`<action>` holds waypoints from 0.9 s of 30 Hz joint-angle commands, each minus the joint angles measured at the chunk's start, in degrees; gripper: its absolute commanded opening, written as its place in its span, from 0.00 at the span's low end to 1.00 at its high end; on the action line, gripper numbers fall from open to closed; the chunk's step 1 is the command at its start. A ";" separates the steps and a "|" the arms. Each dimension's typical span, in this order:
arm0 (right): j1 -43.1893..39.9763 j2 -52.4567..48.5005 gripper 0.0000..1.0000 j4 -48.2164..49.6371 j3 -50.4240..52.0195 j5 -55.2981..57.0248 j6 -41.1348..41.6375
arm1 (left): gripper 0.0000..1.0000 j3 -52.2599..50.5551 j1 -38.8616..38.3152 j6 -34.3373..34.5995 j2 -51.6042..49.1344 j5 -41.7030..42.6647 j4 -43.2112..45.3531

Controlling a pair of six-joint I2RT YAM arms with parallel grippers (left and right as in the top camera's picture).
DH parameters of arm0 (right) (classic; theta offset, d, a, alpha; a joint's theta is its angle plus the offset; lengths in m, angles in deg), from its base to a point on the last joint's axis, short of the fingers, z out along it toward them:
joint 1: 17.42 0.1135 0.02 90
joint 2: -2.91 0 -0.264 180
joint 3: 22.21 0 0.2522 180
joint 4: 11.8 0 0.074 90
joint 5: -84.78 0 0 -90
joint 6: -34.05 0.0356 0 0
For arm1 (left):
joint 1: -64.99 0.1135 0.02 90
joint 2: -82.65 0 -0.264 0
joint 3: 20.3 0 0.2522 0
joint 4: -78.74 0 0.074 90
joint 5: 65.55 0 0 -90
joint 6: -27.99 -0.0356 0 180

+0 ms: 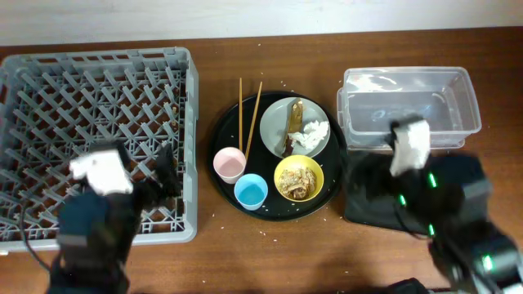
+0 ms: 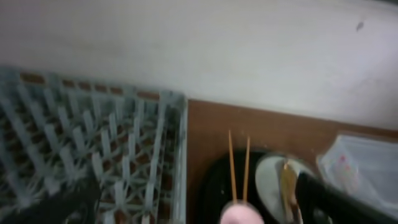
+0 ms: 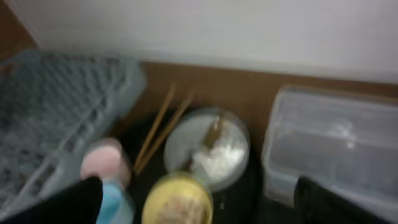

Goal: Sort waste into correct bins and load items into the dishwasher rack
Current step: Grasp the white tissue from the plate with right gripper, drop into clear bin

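Observation:
The grey dishwasher rack (image 1: 98,90) fills the left. A round black tray holds a grey-white plate (image 1: 276,122) with a brown wrapper (image 1: 292,122) and a white napkin (image 1: 310,137). It also holds a yellow bowl (image 1: 288,167) of food scraps (image 1: 298,181), a pink cup (image 1: 230,163), a blue cup (image 1: 251,192) and two chopsticks (image 1: 248,110). The clear tub (image 1: 409,110) is at the right, with the shallow black tray (image 1: 364,200) in front of it under my right arm. My left gripper (image 2: 199,210) is open over the rack's right edge. My right gripper (image 3: 196,202) is open and empty, right of the bowl.
The large round black tray (image 1: 221,131) sits between the rack and the tub. Tiny white crumbs lie on the brown table (image 1: 270,245) around it. A pale wall runs along the table's far edge.

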 commanded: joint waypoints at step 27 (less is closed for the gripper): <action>-0.24 -64.78 0.13 2.84 -19.06 0.17 0.37 | 1.00 11.69 0.28 -0.11 -22.95 3.69 -10.12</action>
